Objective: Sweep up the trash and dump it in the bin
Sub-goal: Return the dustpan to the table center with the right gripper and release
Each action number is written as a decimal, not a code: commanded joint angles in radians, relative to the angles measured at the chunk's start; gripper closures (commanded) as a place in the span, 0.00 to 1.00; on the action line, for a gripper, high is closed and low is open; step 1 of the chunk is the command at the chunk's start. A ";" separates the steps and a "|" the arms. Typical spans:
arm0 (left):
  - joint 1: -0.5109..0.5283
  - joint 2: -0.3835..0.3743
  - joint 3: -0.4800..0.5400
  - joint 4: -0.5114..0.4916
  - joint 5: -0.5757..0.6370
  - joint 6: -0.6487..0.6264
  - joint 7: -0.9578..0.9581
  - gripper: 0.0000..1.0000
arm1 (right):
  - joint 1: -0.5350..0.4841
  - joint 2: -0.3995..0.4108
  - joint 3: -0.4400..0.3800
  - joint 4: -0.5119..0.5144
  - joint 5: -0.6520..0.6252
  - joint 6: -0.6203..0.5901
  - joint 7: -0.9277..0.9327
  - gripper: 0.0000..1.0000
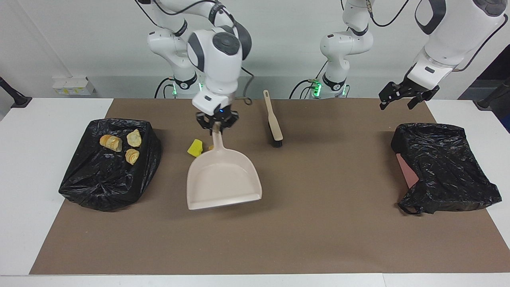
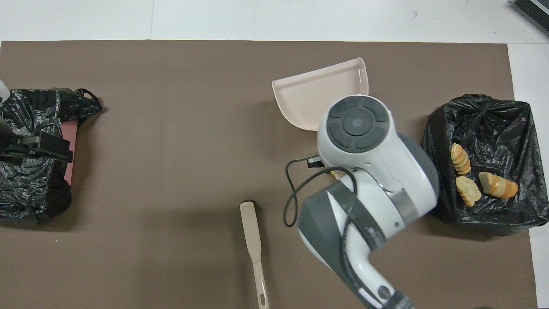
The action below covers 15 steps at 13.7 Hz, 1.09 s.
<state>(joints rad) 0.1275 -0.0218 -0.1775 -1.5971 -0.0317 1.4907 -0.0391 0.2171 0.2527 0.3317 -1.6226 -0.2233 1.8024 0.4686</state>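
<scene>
**Dustpan over the scraps, three chunks in the bin**

My right gripper (image 1: 217,126) has its fingers closed on the handle of the beige dustpan (image 1: 223,179), which hangs tilted over the middle of the brown mat (image 1: 279,239), its open mouth pointing away from my bases. The pan covers most of the loose trash. In the facing view one yellow wedge (image 1: 195,147) shows just beside the handle, nearer to me than the pan's scoop, with a sliver of the brown lump (image 1: 210,148) peeking out next to it. The other yellow pieces I cannot see under the pan, and from overhead my own arm hides that whole spot.

Three tan-orange chunks (image 1: 119,145) lie inside the bin lined with a black bag (image 1: 107,179) at my right arm's end of the surface; they are close together on the liner.

My left gripper (image 1: 402,95) waits in the air, fingers spread wide and holding nothing, over the edge of the second black-bagged bin (image 1: 446,171) at my left arm's end. A patch of pink shows through that bag's side.

The brush (image 1: 273,121) lies flat on the mat, near my bases and about midway between them, bristle end pointing away from me, well apart from both bins.

A dark band on my right arm's upper link carries white lettering, too small to read.
</scene>
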 commanded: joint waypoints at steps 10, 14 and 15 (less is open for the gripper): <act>-0.187 0.019 0.163 0.060 0.052 -0.059 0.060 0.00 | 0.193 0.413 -0.008 0.301 0.016 0.207 0.288 0.80; -0.184 0.000 0.170 0.048 0.035 -0.040 0.048 0.00 | 0.186 0.396 -0.007 0.262 0.021 0.207 0.217 0.16; -0.184 0.002 0.170 0.049 0.035 -0.030 0.050 0.00 | 0.192 0.389 -0.007 0.259 0.018 0.190 0.217 0.00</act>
<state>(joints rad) -0.0343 -0.0223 -0.0254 -1.5644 -0.0027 1.4600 0.0028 0.4135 0.6782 0.3235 -1.3199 -0.2205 1.9900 0.7219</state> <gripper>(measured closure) 0.000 0.449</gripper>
